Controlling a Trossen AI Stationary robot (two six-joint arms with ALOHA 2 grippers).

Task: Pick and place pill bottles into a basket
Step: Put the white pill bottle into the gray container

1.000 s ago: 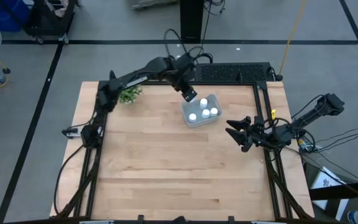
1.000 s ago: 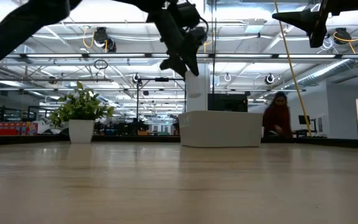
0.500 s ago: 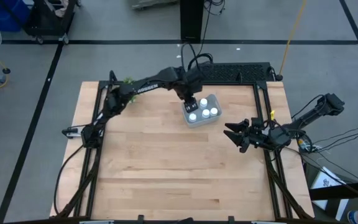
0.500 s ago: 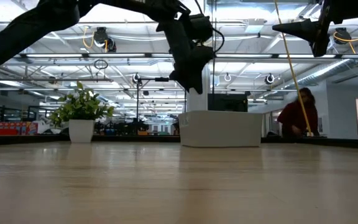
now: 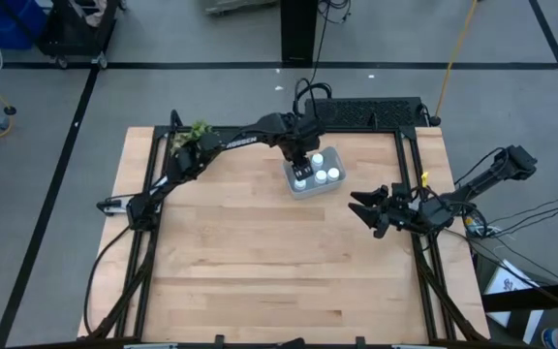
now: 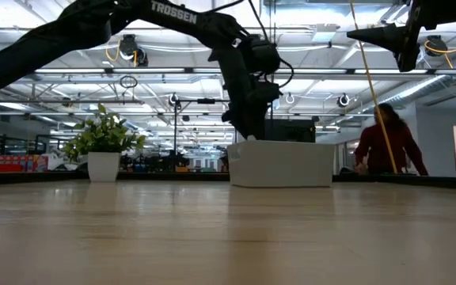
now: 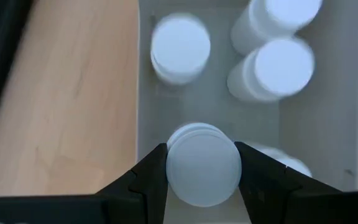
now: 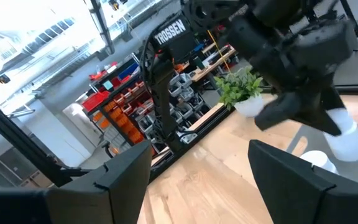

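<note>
Your left gripper (image 7: 202,171) is clamped on a pill bottle (image 7: 203,163), low over the basket (image 5: 313,183) w/ other bottles (image 5: 326,174) inside. Right gripper (image 5: 361,206) hangs part-open, empty, near bench (image 5: 260,262) edge.

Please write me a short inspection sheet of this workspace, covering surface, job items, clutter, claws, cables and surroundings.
Surface: wooden table, bare over most of its top.
Job's things: basket near the far edge; three pill bottles upright inside, a fourth partly hidden, a fifth bottle held.
Clutter: small green plant at the far left corner.
Claws: left claw shut on the fifth bottle, over the basket; right claw open, empty, at the table's right edge.
Cables: black leads along the frame; more on the floor to the right.
Surroundings: person beyond the table.
</note>
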